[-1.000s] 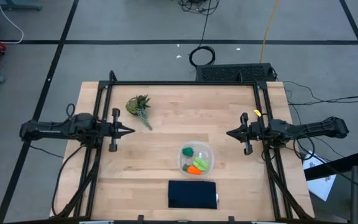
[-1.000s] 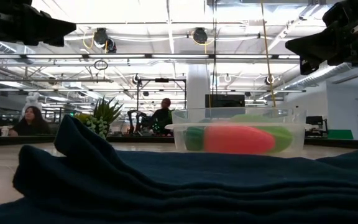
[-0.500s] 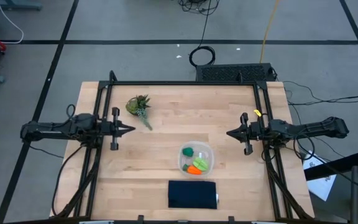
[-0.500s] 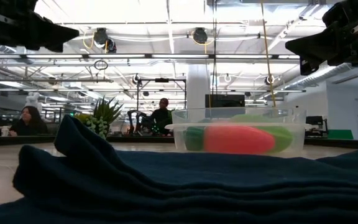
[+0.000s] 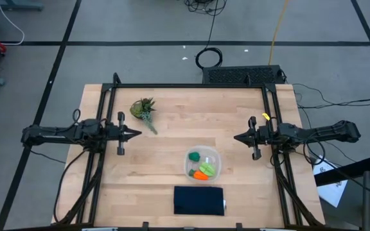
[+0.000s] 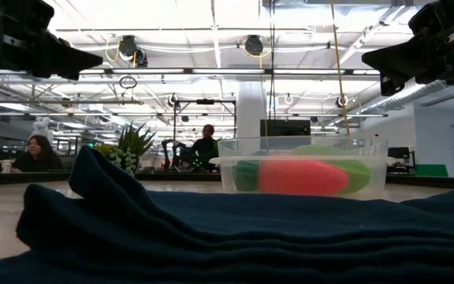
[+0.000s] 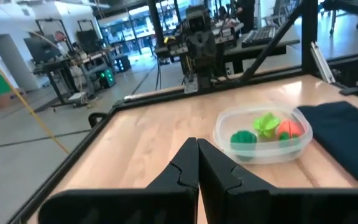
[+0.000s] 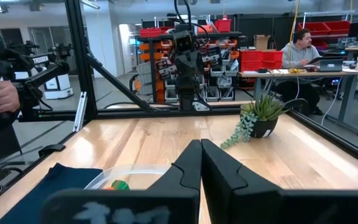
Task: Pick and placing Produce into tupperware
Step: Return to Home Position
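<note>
The clear tupperware (image 5: pixel 216 156) stands on the table's near-middle part. In it lie the dark green lump (image 5: pixel 195 155), the lime-green piece (image 5: pixel 206 168) and the orange carrot (image 5: pixel 202 174). The low view shows the carrot (image 6: pixel 302 176) through the tupperware's wall (image 6: pixel 306 146). My left gripper (image 5: pixel 138 134) hovers shut over the table's left part, pointing right. My right gripper (image 5: pixel 235 137) hovers shut over the right part, pointing left. Both are well above the wood and apart from the tupperware (image 7: pixel 220 133). Each wrist view shows its own fingers closed together, the left gripper (image 7: pixel 197 142) and the right gripper (image 8: pixel 201 143).
A leafy plant sprig (image 5: pixel 144 110) lies on the far-left part of the table, beyond my left gripper. A dark navy folded cloth (image 5: pixel 199 200) lies at the near edge, just in front of the tupperware. A black frame runs round the table. People sit in the room behind.
My left gripper has sunk a little and crept slightly toward the table's right, staying shut. The right arm, the tupperware and the produce have kept still.
</note>
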